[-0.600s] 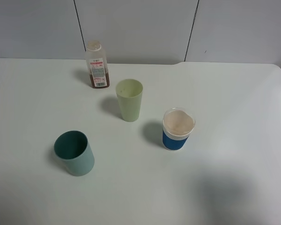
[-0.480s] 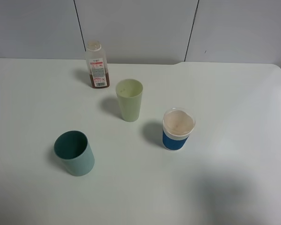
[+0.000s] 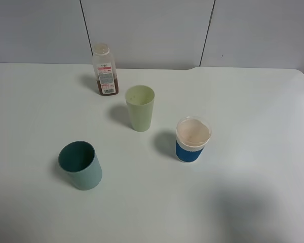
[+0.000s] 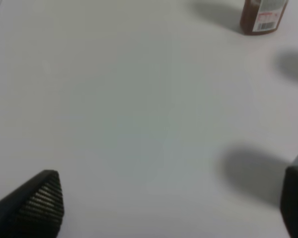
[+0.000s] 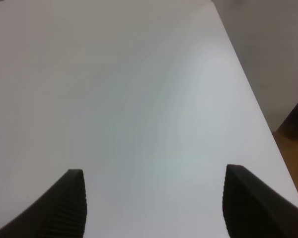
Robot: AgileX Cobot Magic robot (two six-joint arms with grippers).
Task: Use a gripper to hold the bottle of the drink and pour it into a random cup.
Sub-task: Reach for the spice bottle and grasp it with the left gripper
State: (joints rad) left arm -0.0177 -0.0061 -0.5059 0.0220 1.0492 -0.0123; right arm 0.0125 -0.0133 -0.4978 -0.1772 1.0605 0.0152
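Note:
The bottle stands upright at the back of the white table, clear with a pale cap, a white-and-red label and brown liquid at the bottom. Its lower part also shows in the left wrist view. The pale green cup stands upright just in front and to the right of it. No gripper shows in the exterior high view. My left gripper is open and empty over bare table, far from the bottle. My right gripper is open and empty over bare table near the right edge.
A squat dark teal cup stands at the front left. A blue-banded white cup stands right of the middle. The table's right edge drops off to the floor in the right wrist view. A grey panelled wall stands behind the table.

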